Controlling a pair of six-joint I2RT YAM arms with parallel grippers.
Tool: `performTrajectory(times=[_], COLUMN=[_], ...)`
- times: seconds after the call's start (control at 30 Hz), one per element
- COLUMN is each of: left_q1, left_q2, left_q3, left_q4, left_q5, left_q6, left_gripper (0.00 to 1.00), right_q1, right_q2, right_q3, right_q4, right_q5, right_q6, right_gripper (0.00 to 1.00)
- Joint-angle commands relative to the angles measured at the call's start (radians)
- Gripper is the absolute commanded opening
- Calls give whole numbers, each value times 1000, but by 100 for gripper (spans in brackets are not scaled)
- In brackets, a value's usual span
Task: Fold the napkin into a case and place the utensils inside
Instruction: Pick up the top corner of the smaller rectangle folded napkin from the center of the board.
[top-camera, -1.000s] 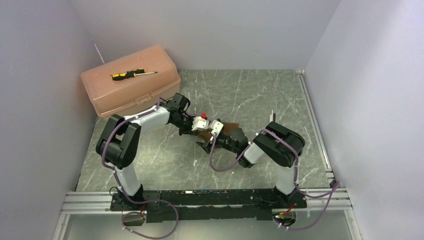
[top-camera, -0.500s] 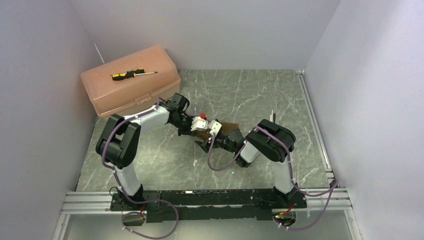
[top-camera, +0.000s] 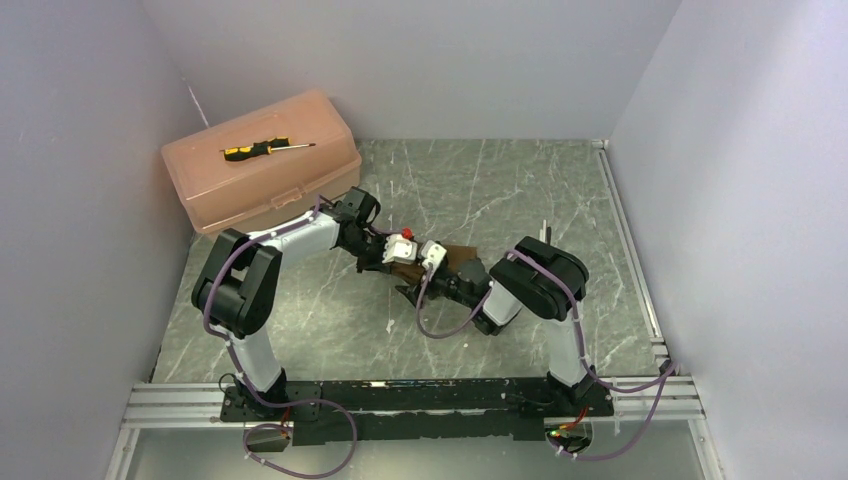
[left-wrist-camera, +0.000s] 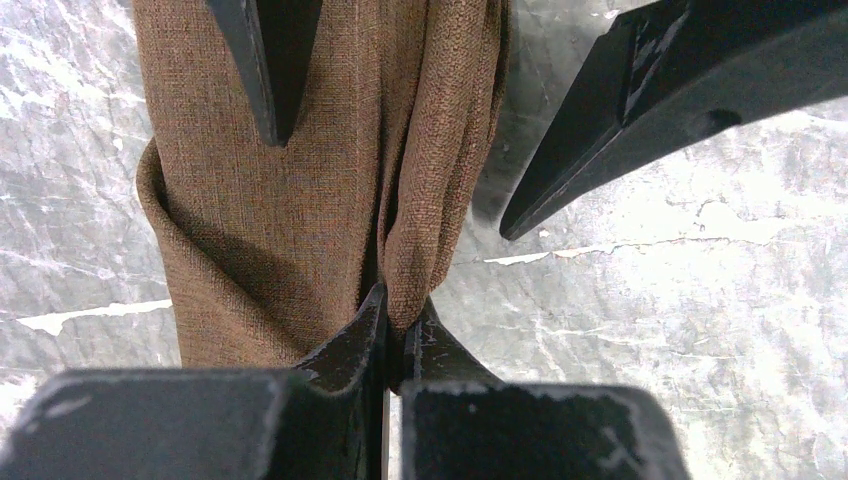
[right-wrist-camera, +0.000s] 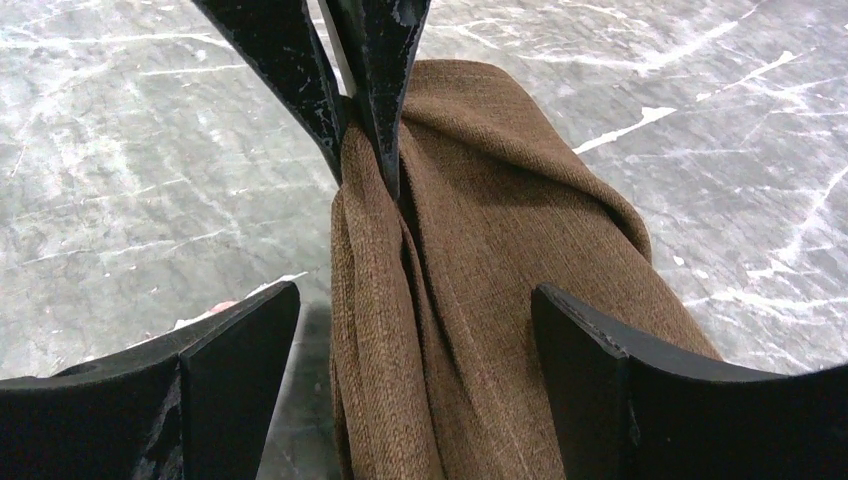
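Your left gripper (left-wrist-camera: 396, 335) is clamped tight on a bunched edge of the napkin (left-wrist-camera: 290, 190); the cloth runs straight ahead from the pinch, folded lengthwise into ridges. Right gripper (left-wrist-camera: 400, 130) faces you, spread wide: one finger (left-wrist-camera: 268, 55) over the cloth, the other off to the side above bare marbled table (left-wrist-camera: 690, 300) (contact unclear).

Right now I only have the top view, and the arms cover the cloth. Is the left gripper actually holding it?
Observer: Yes. On the left wrist view the left gripper is shut, pinching a bunched fold of the napkin.
Operator: And the right one?
Observer: The right gripper is open, its fingers either side of the cloth, one over bare table.
Operator: Any cutlery near the cloth?
Observer: None shows in either wrist view, only marbled table.
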Motion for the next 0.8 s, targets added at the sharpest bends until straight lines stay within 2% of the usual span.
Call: performTrajectory(times=[0.0,0.37,0.43,0.5,0.63,0.77], left_q1=[-8,-6,-7,-8,-7,-7], left_q2=[-35,-32,-31,-31,-44,-69], left_q3=[31,49,54,56,54,12], left_q4=[-5,-19,-19,-14,-19,6], left_q5=[58,68,68,65,44,16], left_q6=[13,-5,-13,-29,-48,-54], left_gripper=[3,3,3,4,11,27], right_q1=[-1,8,13,14,13,6], right_q2=[1,38,43,48,55,45], right_q3=[55,83,90,96,91,83], right_q4=[-34,-46,-45,-47,-20,-5], right_q5=[-17,41,47,41,46,25], right_q6=[-22,-32,-27,-14,21,51], right_gripper=[89,74,69,58,42,32])
